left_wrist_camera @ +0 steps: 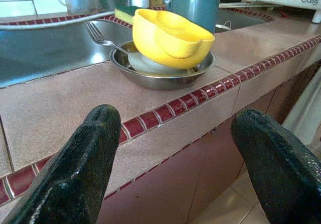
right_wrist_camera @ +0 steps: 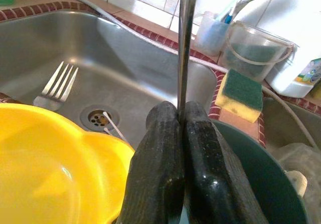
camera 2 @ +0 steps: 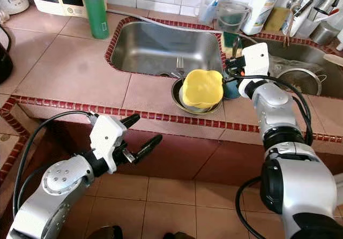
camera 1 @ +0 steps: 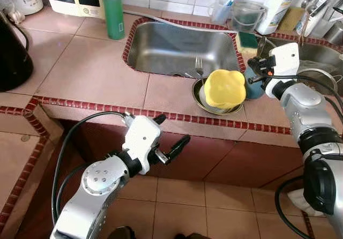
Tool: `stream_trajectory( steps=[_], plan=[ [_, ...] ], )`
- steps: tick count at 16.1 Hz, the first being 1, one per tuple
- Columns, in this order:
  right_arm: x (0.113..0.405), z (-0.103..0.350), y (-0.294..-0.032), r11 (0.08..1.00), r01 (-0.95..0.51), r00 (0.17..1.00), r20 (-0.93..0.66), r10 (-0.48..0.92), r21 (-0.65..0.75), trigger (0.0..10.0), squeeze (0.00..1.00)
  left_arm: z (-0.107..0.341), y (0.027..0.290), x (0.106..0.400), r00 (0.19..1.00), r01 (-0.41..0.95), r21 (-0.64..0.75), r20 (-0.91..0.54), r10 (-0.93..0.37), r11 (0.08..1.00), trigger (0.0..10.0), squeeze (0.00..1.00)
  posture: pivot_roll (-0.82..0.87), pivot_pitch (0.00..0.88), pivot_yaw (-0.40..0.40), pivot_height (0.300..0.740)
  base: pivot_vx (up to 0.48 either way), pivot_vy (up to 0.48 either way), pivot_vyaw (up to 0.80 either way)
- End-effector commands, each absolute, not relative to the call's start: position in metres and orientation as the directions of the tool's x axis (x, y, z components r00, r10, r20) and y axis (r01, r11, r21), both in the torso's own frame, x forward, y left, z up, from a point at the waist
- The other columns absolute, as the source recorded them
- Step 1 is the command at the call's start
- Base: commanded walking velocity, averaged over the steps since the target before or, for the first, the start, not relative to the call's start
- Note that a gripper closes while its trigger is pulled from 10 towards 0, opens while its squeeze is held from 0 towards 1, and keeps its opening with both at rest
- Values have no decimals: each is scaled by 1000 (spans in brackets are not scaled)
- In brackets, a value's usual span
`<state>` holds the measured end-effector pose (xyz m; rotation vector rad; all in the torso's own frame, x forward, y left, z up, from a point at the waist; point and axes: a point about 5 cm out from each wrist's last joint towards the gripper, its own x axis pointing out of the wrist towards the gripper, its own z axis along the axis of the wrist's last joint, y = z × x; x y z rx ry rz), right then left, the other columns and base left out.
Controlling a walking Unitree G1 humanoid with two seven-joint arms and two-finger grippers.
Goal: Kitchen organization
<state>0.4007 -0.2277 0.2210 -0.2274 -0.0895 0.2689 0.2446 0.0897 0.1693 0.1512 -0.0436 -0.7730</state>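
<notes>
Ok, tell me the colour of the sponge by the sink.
Sponge: green on top, yellow beneath; clearest in the right wrist view.

Pink tiled countertop [camera 1: 91, 70] with dark red mosaic edging. On it rest a green plastic bottle [camera 1: 113, 9], a shallow metal dish [camera 1: 206, 101] and a teal cup [camera 1: 253, 86].

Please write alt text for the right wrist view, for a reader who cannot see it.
The right gripper pinches a thin metal utensil upright above a teal cup. A yellow bowl sits beside it, with a fork over the steel sink.
</notes>
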Motion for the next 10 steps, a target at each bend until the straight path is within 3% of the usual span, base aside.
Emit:
stream_trajectory(
  steps=[1,10],
  plan=[
    [401,223,-231,940,-250,962,53,269,-233,0,0,172,88,244,712,695,156,-8,-703,702,10000,0,44,170,-132,732,0,0,0],
    [396,204,-232,916,-306,951,-36,308,-260,0,0,172,86,247,707,698,160,-1,-707,698,10000,0,32,162,-129,732,0,0,0]
  ],
)
